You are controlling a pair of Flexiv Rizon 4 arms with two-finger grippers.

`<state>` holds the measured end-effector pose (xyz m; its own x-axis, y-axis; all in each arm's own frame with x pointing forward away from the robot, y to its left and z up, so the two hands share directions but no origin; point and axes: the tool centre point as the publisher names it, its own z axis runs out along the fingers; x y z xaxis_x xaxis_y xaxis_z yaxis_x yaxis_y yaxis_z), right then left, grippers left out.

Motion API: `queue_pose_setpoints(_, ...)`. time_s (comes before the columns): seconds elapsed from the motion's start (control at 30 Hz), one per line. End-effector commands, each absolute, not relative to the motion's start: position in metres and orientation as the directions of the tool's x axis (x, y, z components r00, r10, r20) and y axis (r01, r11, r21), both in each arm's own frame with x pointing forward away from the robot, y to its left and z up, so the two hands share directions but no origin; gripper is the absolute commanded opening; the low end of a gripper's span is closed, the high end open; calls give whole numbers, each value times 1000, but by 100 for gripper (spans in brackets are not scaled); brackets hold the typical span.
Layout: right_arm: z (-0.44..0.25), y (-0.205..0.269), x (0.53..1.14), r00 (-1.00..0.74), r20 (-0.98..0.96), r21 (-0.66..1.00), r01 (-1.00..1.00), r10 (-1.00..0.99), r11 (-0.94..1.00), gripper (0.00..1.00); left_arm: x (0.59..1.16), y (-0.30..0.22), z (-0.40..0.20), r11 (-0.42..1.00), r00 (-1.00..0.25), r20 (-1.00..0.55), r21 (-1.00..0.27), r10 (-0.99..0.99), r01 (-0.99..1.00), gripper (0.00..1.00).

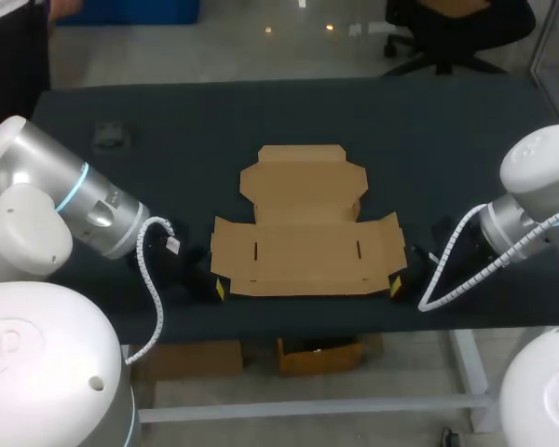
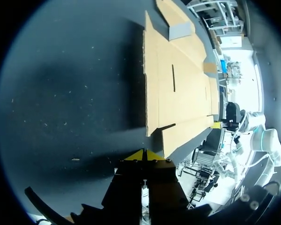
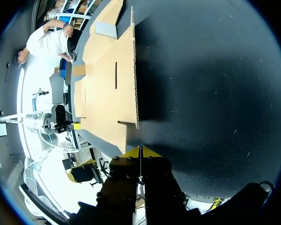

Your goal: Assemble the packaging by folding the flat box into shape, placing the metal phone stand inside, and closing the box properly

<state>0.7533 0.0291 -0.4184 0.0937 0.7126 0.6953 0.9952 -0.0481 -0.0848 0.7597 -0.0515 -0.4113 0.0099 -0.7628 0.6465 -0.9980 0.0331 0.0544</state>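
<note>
Crowding the lower left of the frame with the white shell of the left arm (image 1: 37,223), hanging the left gripper (image 1: 220,289) low over the table (image 1: 447,130), yellow tips pressed together on nothing, just beside the near left corner of the flat cardboard box (image 1: 303,233). Lying spread out at mid-frame, flaps out, not yet folded. Mirroring that at the near right corner with the right gripper (image 1: 395,286), likewise pinched closed and empty, below the right arm (image 1: 531,205) at the right edge. Sitting at the upper left, well apart from the box, a small dark object (image 1: 112,137); too unclear for calling it the metal phone stand. Judging the step in hand as raising the side flaps: sliding both tips under opposite edges together, lifting evenly, creasing along the scored lines, avoiding shoving the sheet sideways.
</note>
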Motion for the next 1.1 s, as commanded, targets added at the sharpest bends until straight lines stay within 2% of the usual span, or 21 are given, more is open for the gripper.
queue_pose_setpoints(0.03, -421, 30, 757, 94, 700, -89, 995, 708, -44, 0, 761, -52, -414, 32, 12, 651, 55, -759, -998, 0)
queue_pose_setpoints(1.1, -418, 39, 772, 82, 703, -64, 997, 706, -51, 0, 769, -62, -418, 49, 10, 668, 70, -744, -996, 0)
